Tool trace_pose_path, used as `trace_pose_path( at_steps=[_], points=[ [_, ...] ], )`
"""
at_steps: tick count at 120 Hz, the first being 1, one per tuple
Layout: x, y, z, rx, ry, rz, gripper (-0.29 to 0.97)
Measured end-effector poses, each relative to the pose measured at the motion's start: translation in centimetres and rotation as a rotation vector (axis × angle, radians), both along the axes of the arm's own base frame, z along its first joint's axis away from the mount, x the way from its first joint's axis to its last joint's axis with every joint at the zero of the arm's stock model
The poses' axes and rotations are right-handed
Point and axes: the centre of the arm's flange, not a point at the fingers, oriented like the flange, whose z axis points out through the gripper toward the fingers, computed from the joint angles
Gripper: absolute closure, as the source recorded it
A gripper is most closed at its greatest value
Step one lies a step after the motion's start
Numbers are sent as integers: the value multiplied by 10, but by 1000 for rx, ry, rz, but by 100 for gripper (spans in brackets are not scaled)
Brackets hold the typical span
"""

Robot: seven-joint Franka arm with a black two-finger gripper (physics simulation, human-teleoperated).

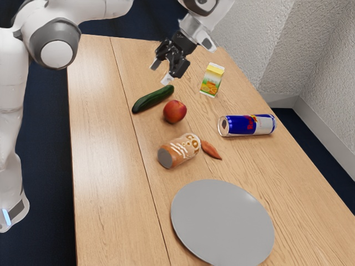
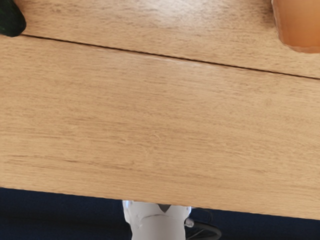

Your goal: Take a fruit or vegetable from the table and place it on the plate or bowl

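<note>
– Grey is the plate point(image 1: 222, 221), right? What's on it?
– Its flat top shows bare all the way round. It sits at the near end of the table point(image 1: 111, 194).
– What about the cans?
– A blue drink can point(image 1: 247, 124) lies on its side. An orange jar point(image 1: 178, 151) lies on its side too, with a little carrot point(image 1: 211, 149) just beside it. I can't see inside them. The juice box point(image 1: 212, 79) stands up.
– Where is the food to pick?
– The red apple point(image 1: 175, 111) sits in the middle of the table. The green cucumber point(image 1: 153, 98) lies near it.
– Is the gripper point(image 1: 165, 71) holding anything?
– No. Its two fingers are apart, up in the air near the cucumber's far end.
– And the wrist view?
– Wood planks with a dark line between them. The cucumber's tip point(image 2: 10, 20) is in one corner and an orange thing point(image 2: 299, 24) in another. I can't tell what that is.
– The room?
– Dark blue floor point(image 1: 44, 221) and bumpy white walls point(image 1: 310, 39).
</note>
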Motion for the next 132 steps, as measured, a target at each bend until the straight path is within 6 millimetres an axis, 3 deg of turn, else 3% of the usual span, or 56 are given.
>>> trace_pose_path(
  at_steps=[5, 11, 22, 39, 60, 71, 82, 122, 132],
  points=[
    [20, 22, -23, 11, -92, 26, 0],
    [39, 33, -32, 28, -207, 30, 0],
    [64, 39, -30, 59, -381, 9, 0],
    [86, 42, -19, 96, -542, -13, 0],
    [99, 42, -5, 137, -637, -28, 0],
    [109, 53, -15, 162, -646, -1, 0],
    [120, 51, -27, 175, -653, 9, 0],
    [131, 38, -31, 152, -697, -1, 0],
    [129, 40, -54, 138, -658, 6, 0]
  ],
)
